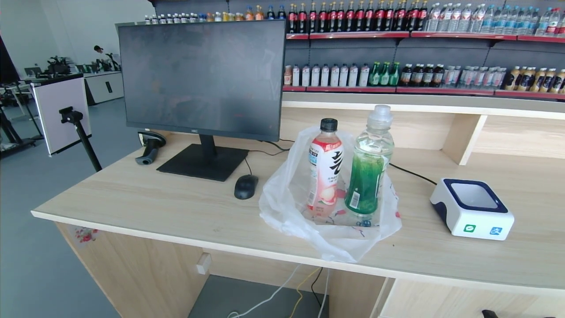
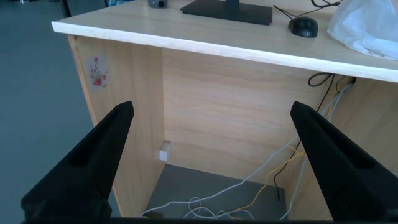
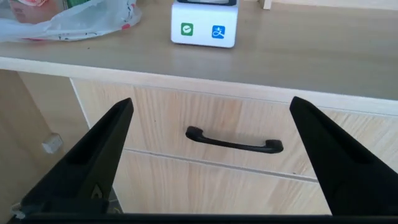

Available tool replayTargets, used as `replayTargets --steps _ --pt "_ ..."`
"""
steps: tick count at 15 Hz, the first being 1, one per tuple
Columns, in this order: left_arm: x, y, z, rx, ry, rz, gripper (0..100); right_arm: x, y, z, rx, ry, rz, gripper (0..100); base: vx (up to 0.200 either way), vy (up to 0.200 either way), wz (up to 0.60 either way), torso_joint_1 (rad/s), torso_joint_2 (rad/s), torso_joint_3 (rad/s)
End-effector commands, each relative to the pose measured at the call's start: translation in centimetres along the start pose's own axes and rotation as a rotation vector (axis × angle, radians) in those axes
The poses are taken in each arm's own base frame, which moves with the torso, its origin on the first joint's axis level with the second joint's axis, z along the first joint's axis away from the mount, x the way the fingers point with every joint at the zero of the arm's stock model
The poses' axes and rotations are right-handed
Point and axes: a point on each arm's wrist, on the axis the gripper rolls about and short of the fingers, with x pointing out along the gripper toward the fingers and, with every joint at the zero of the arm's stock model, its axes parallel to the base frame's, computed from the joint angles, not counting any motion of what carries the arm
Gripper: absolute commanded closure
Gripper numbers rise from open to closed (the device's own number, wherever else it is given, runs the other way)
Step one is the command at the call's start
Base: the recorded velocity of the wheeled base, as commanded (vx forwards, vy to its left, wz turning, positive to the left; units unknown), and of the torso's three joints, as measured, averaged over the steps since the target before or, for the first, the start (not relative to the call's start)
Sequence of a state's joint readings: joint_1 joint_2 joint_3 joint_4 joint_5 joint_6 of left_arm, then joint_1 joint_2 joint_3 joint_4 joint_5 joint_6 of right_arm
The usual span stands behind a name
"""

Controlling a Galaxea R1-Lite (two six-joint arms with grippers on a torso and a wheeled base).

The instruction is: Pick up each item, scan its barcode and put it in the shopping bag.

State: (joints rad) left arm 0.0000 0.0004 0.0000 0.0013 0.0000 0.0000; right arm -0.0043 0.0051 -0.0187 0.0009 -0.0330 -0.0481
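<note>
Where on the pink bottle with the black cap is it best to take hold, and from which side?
Probably the neck just under the black cap, coming down from above. The pink bottle stands upright; its body is surrounded by the shopping bag and close to the green bottle, while the necks stand apart and clear. The label also stays free for scanning.

The left gripper [image 2: 210, 163] has its two black fingers [image 2: 84, 165] spread wide apart. The right gripper [image 3: 210, 163] has its black fingers [image 3: 336, 165] equally wide apart.
</note>
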Motion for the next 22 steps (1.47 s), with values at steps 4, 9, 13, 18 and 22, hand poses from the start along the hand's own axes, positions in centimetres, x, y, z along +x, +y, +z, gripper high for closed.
replayTargets --steps 4,9,13,18,22 --pt "0.00 0.00 0.00 0.000 0.000 0.002 0 0.10 0.02 -0.51 0.068 0.011 -0.002 0 -0.200 0.000 0.00 0.006 0.00 -0.001" --pt "0.00 0.00 0.00 0.000 0.000 0.003 0 0.10 0.02 -0.51 0.069 0.011 -0.003 0 -0.120 0.000 0.00 -0.003 0.00 0.004" --pt "0.00 0.00 0.00 0.000 0.000 0.002 0 0.10 0.02 -0.51 0.069 0.011 -0.003 0 0.000 0.000 -0.60 -0.002 0.00 0.001" --pt "0.00 0.00 -0.04 0.002 0.003 0.002 0 0.10 0.02 -0.51 0.068 0.011 -0.002 0 0.000 -0.080 -0.24 0.007 0.00 0.001" --pt "0.00 0.00 -0.04 0.000 0.003 0.003 0 0.10 0.02 -0.51 0.066 0.011 -0.002 0 0.000 -0.200 0.00 0.001 0.00 0.002"
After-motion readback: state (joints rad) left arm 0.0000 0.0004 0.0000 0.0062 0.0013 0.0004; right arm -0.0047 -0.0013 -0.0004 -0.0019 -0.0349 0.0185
